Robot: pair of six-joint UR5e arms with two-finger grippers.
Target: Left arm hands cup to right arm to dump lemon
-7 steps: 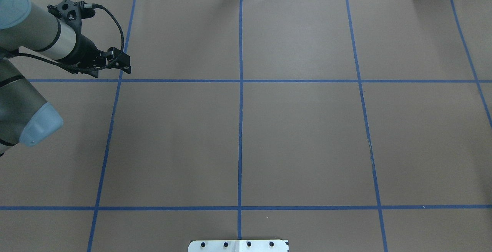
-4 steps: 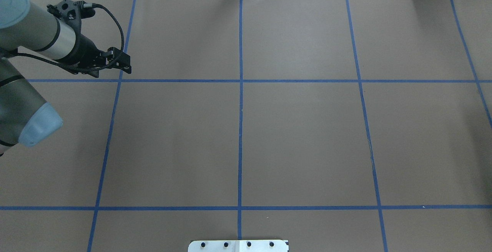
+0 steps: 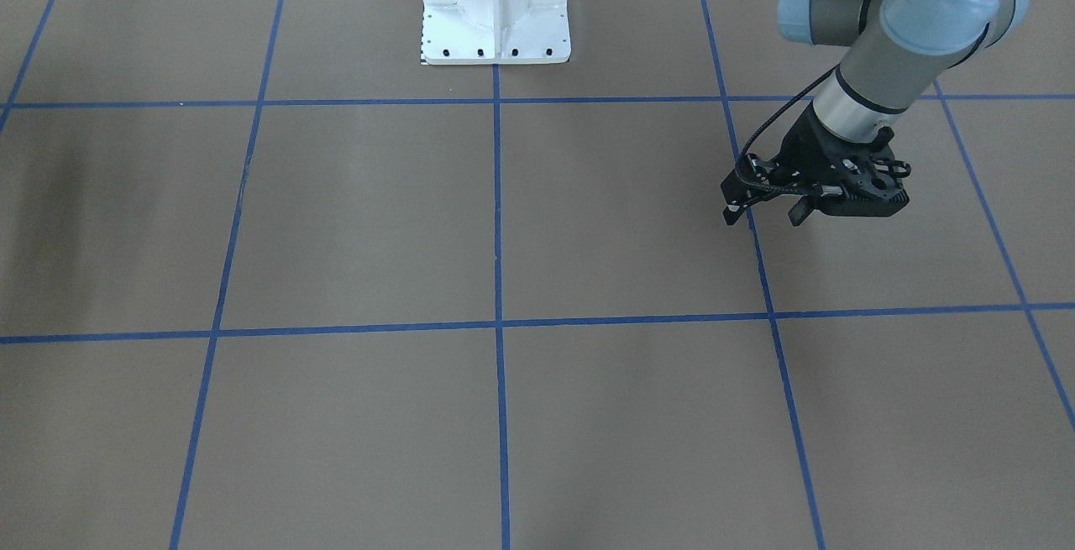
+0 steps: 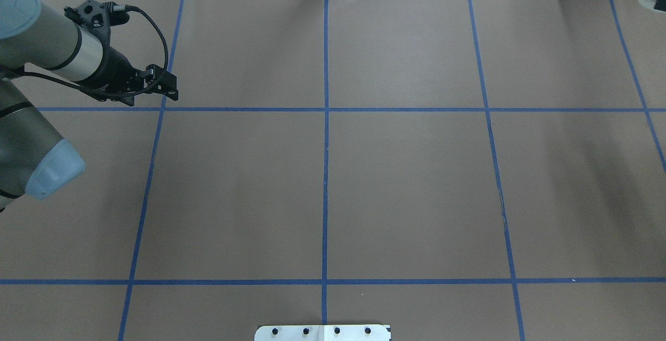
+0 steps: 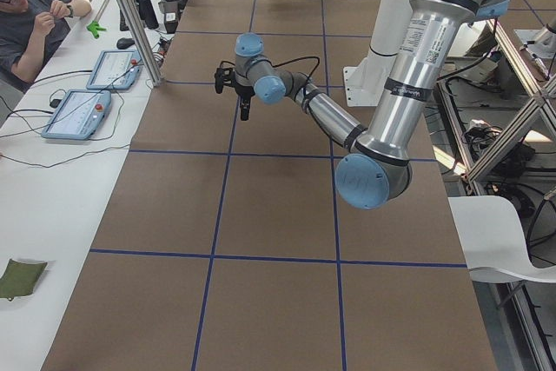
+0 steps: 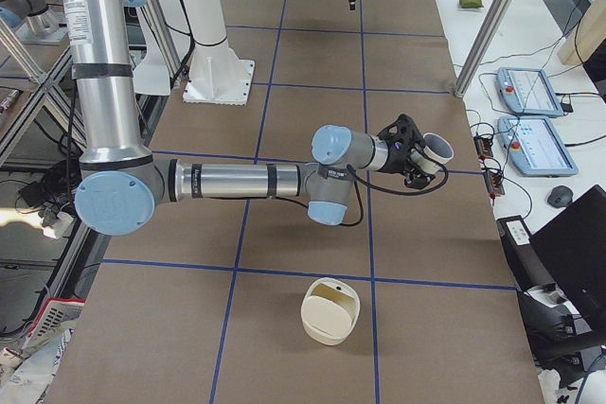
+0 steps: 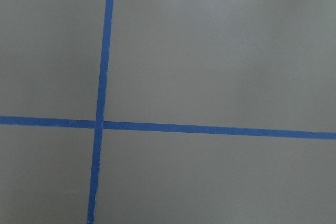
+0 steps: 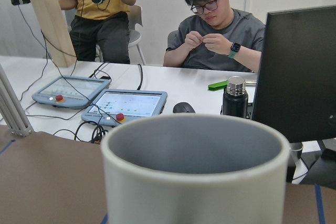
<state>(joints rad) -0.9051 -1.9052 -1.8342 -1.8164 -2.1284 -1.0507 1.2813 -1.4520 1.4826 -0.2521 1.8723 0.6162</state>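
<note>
Cream-white ceramic cup (image 8: 194, 182) with a grey inside is sitting upright at the tip of the black right gripper (image 6: 423, 160), above the brown paper-covered table (image 4: 406, 185). That pose would be keeping any contents in. Those fingers are clamping the cup. The lemon is not showing, the cup's bottom being hidden. Well apart, the black left gripper (image 3: 764, 214) is hanging empty with fingers spread, seemingly standing clear. A second cream vessel (image 6: 329, 309) is resting on the table beside the right arm.
</note>
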